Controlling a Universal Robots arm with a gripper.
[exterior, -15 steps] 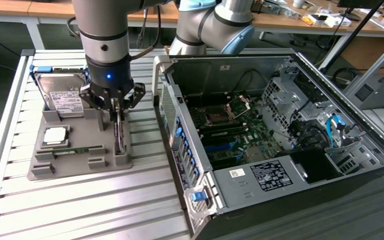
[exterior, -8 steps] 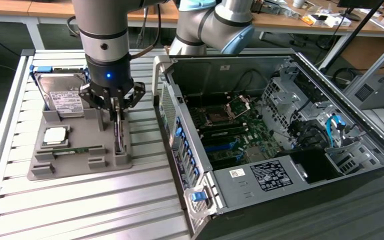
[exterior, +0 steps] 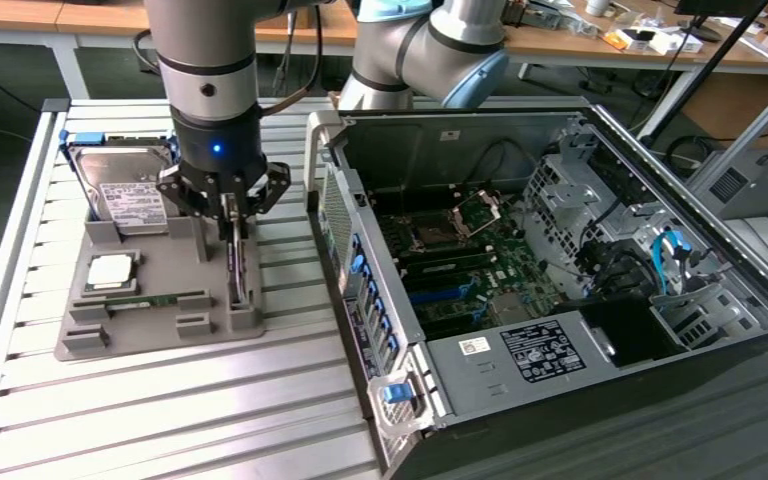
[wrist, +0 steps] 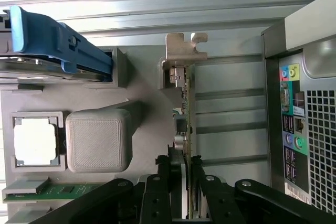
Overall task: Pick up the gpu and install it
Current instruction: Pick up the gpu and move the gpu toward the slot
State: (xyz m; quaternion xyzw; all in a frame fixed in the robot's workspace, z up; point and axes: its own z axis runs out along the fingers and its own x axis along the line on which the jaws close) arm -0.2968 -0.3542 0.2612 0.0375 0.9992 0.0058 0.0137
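1. Dark and thin, the gpu (exterior: 235, 272) (wrist: 185, 103) stands on edge in its slot, directly between the fingers of the claw (exterior: 231, 226) (wrist: 186, 165).
2. We see the claw closed narrow on the card, one finger against each face.
3. Beneath the claw sits the grey holder (exterior: 157, 338) (wrist: 142, 77), with the memory stick (exterior: 144, 300) (wrist: 63, 190), processor (exterior: 111, 270) (wrist: 34, 140) and hard drive (exterior: 124, 195) to one side.
4. The open computer case (exterior: 518, 352) (wrist: 302, 129) stands on the claw's other side.
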